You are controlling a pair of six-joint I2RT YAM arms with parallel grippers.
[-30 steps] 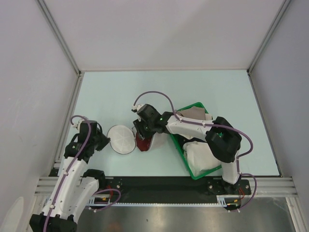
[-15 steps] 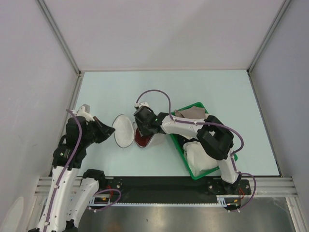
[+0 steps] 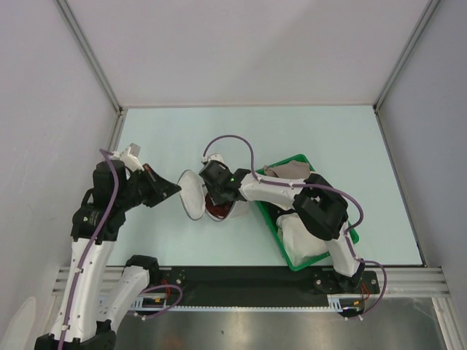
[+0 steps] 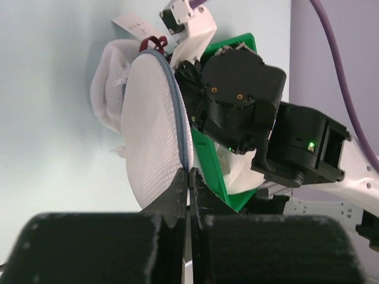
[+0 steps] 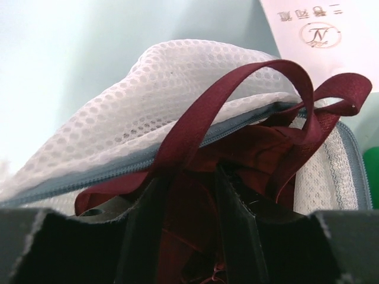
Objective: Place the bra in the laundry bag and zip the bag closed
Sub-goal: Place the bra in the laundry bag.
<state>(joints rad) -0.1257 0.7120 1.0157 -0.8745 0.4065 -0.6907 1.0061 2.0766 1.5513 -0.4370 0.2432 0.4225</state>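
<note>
The laundry bag (image 3: 191, 194) is a white mesh clamshell; its free half (image 4: 151, 136) stands almost upright beside the lower half. My left gripper (image 3: 175, 191) is shut on that half's dark zipper rim (image 4: 180, 127), pinching it at the fingertips. The dark red bra (image 3: 219, 211) lies bunched in the lower half. My right gripper (image 3: 215, 195) reaches into the bag, jaws part open in bunched bra fabric (image 5: 195, 219). A bra strap (image 5: 237, 89) loops out over the mesh edge (image 5: 148, 100), and its white tag (image 5: 308, 29) lies on the table behind.
A green plastic basket (image 3: 273, 235) with white garments (image 3: 303, 233) stands right of the bag, under the right arm. Its green edge (image 4: 231, 171) is close behind the raised half. The pale table (image 3: 248, 138) ends at walls on the left, back and right.
My left gripper has lifted the bag's free half from lying flat on the left to nearly upright, swinging it right toward the bra. The right gripper has stayed in the bag.
</note>
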